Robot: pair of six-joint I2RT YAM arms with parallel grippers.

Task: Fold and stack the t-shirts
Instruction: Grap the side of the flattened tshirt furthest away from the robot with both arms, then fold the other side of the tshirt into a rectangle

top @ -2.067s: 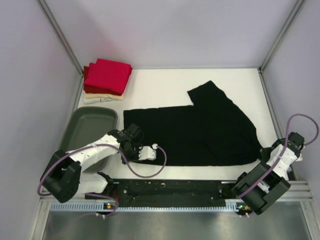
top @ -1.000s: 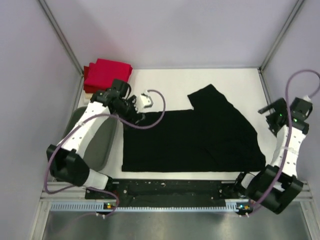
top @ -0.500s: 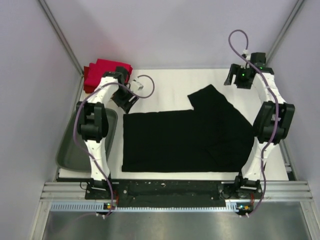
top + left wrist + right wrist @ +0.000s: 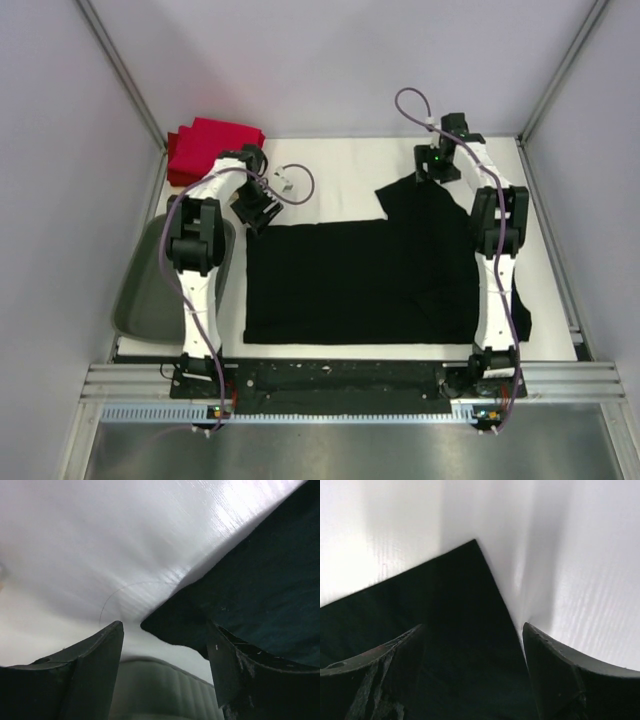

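We judge the task partly done: a folded stack point(image 4: 205, 148) of red shirts lies just beyond the left gripper point(image 4: 256, 212), on its outboard side. The black t-shirt point(image 4: 360, 285) lies flat and unfolded, one sleeve spread. The left gripper's jaws stand apart around a shirt corner. The right gripper point(image 4: 437, 170), jaws apart, straddles the sleeve tip. Neither clamps anything.

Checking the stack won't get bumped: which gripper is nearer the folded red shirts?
Left. The left gripper is at the far-left corner of the black shirt, close beside the red shirts; the right gripper is over its sleeve, far off to the right.
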